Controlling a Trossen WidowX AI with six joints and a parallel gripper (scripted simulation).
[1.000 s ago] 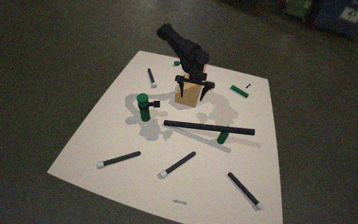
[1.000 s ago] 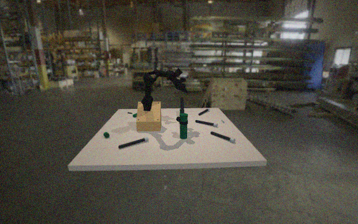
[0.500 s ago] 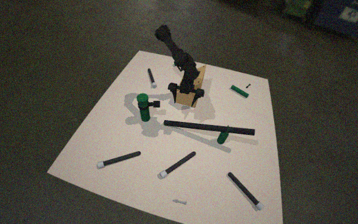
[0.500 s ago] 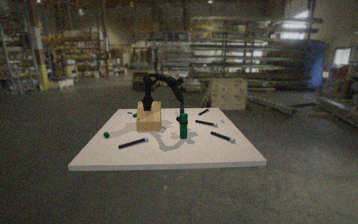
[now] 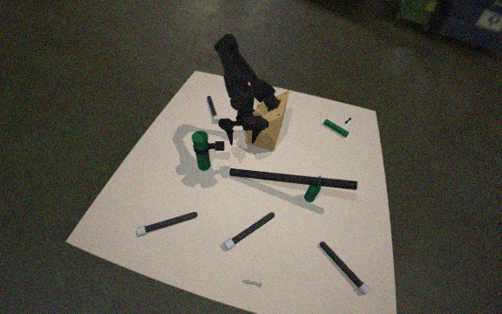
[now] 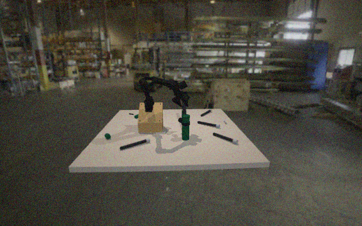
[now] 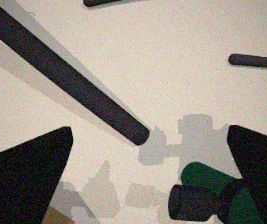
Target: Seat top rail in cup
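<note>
The claw [image 5: 243, 135] hangs with its fingers spread wide and nothing between them, beside the rail-end cup [image 5: 219, 146] on the green big post [image 5: 200, 150], while the top rail [image 5: 293, 179] lies apart from it, its cut end [image 5: 233, 172] outside the cup.

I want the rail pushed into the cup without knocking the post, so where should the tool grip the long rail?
Probably on the bare stretch of the rail between its free end and the small green post, coming from above with fingers across it. It lies nearly level, and the open tool hangs nearby.
</note>
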